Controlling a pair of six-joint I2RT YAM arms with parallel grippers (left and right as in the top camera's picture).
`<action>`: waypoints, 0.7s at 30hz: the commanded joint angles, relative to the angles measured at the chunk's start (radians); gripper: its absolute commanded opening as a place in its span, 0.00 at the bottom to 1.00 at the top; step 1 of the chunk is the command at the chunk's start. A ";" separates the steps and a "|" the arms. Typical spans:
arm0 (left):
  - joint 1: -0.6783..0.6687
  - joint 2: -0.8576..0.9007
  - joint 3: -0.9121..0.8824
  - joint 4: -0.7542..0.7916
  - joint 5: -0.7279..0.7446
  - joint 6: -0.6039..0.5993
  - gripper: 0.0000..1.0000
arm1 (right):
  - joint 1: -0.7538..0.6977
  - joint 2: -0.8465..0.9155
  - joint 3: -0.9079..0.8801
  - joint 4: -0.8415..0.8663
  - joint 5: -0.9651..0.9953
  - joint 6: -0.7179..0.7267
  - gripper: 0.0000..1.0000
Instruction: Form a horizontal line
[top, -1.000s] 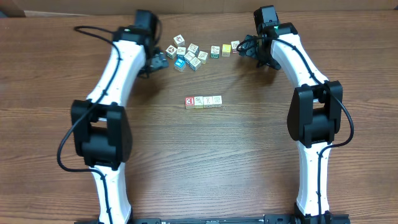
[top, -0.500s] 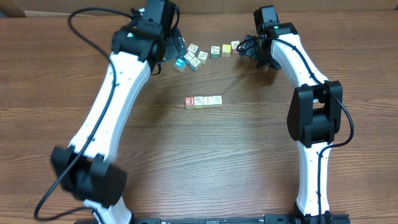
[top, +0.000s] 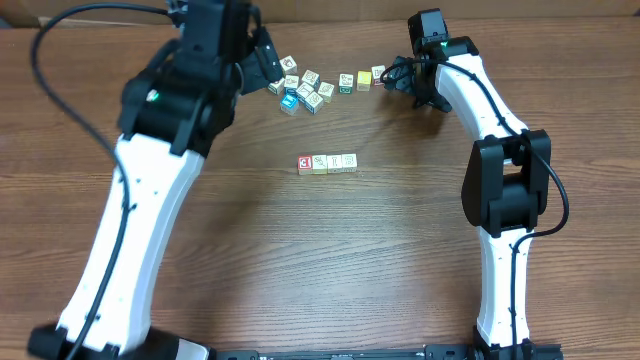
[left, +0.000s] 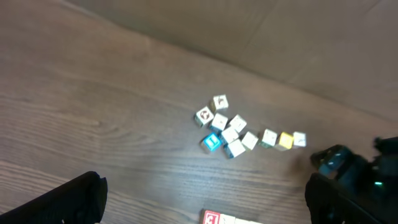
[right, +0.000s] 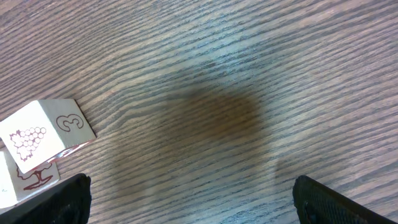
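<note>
The horizontal line (top: 327, 163) is a straight row of small cubes on the table's middle, a red-and-white one (top: 305, 163) at its left end and cream ones to its right. In the left wrist view the red end (left: 211, 218) and part of the cream cubes show, at the bottom edge. My left gripper (top: 268, 68) is lifted high over the back left, open and empty (left: 205, 190), with the table far below. My right gripper (top: 392, 80) stays low at the back right, open (right: 193, 193) over bare wood, holding nothing.
A loose bunch of white, yellow and blue-edged cubes (top: 305, 88) lies at the back between the grippers, seen from above in the left wrist view (left: 227, 127). A cube with grapes and a 3 (right: 40, 134) sits just left of my right gripper's fingers. Cardboard stands behind the table.
My left arm has risen from beside the cube bunch and swung up toward the camera, its gripper staying open. The right arm and the row of cubes have not moved.
</note>
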 joint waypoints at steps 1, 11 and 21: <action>0.001 -0.067 0.019 -0.057 -0.024 0.035 1.00 | -0.002 -0.014 -0.006 0.006 0.014 0.000 1.00; 0.001 -0.080 -0.171 -0.227 -0.118 -0.112 1.00 | -0.002 -0.014 -0.006 0.006 0.014 0.000 1.00; 0.027 -0.081 -0.599 0.037 -0.121 -0.112 1.00 | -0.002 -0.014 -0.006 0.006 0.014 0.000 1.00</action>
